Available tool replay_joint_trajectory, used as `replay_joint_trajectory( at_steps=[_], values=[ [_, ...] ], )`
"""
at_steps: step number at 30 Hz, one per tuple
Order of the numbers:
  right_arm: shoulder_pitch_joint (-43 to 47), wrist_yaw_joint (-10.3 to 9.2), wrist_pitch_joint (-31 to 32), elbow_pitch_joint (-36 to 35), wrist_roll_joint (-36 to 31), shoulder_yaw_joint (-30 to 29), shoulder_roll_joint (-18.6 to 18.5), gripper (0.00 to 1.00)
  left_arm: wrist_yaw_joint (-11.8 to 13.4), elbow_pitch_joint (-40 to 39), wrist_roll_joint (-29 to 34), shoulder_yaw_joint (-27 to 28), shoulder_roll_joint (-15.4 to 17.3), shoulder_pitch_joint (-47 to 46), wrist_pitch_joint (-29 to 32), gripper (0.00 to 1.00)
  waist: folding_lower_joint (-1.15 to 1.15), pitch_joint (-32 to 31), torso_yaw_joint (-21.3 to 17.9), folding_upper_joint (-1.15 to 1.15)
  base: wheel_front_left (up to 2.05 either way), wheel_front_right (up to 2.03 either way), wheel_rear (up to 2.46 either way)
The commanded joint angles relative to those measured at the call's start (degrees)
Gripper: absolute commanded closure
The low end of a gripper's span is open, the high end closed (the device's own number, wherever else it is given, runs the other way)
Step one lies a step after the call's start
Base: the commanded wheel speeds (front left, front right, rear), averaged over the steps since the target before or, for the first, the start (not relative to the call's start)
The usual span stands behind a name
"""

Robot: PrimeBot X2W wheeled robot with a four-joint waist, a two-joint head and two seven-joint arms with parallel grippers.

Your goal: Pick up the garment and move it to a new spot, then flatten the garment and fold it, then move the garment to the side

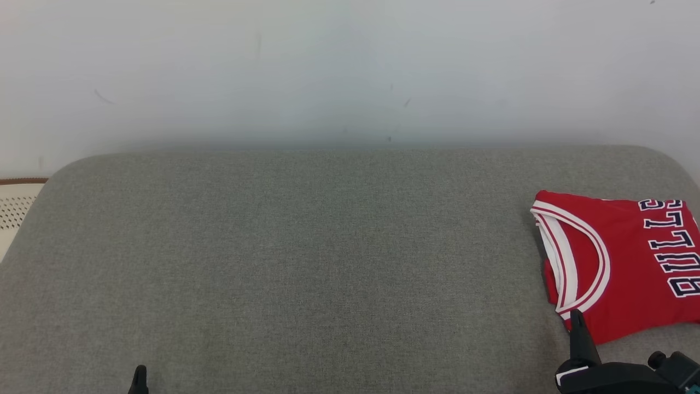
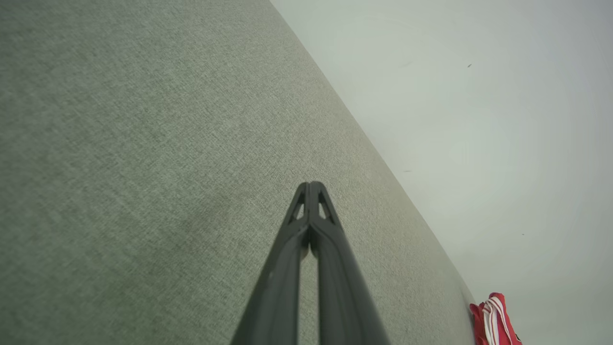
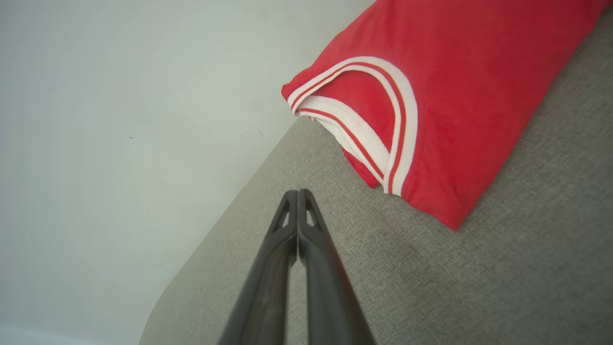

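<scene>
The garment [image 1: 629, 262] is a red jersey with white trim and dark lettering, lying folded at the right end of the grey cushioned surface [image 1: 306, 262]. It also shows in the right wrist view as the garment [image 3: 445, 110] and small at the far edge in the left wrist view as the garment [image 2: 493, 321]. My right gripper [image 1: 575, 314] stands just in front of its near corner, shut and empty, fingers together in its own view [image 3: 298, 192]. My left gripper [image 1: 140, 371] is at the lower left, far from the jersey, shut with nothing in it [image 2: 311, 184].
A pale wall [image 1: 350, 71] rises right behind the cushion's far edge. A cream perforated object with a brown rim [image 1: 16, 202] sits off the cushion's left end. The grey fabric stretches bare from the left gripper across to the jersey.
</scene>
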Motion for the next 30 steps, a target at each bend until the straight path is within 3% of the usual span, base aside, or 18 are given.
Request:
replay_joint_trajectory(
  at_steps=[1,30],
  values=[
    [-1.0,-0.01,0.3,-1.0,2.2,-0.2,0.0,1.00,-0.3,-0.4,-2.1,0.5,0.4,-1.6,0.5,1.00,0.00,0.0,0.0,0.00,0.00,0.00,0.00],
    [-0.9,-0.01,3.5,-2.4,21.2,-1.0,0.6,1.00,-1.4,0.1,-19.7,2.7,0.5,-2.6,6.2,1.00,0.00,0.7,0.5,0.00,0.00,0.00,0.00]
  ],
)
